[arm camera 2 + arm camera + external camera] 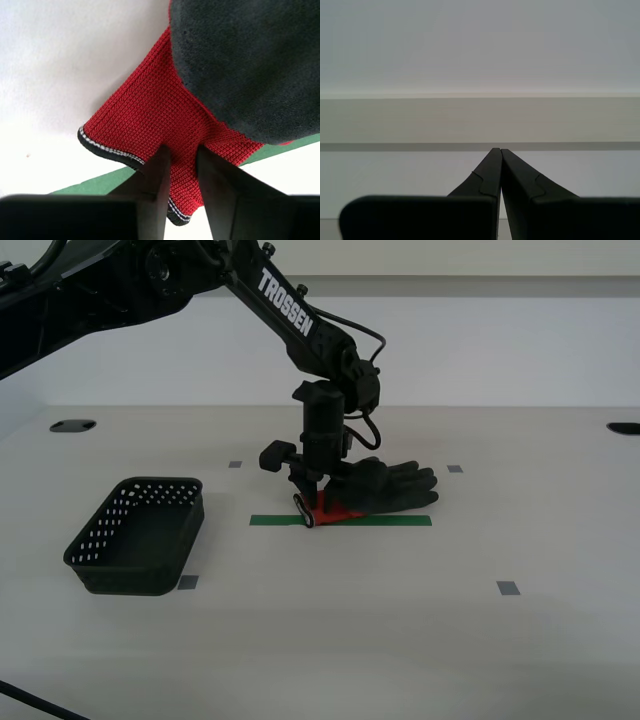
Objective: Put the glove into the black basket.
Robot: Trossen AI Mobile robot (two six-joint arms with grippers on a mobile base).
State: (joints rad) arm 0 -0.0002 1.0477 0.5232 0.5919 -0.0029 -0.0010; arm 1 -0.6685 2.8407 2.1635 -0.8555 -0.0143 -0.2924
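My second tool (181, 165) pinches the glove's (165, 125) red cuff.

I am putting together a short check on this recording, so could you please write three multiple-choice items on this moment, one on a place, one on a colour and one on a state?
1. Where does the black basket stand relative to the glove in the exterior view?
A. to the exterior view's left
B. to the exterior view's right
C. under the glove

2. What colour is the strip of tape under the glove?
A. yellow
B. green
C. blue

3. What is my second pincer doing?
A. hanging open above the basket
B. closed on nothing
C. pinching the glove's red cuff

Answers: 1 A, the basket sits apart, left of the glove. 2 B, a green strip runs below the glove. 3 C, the second wrist view shows red knit caught between the two fingers.
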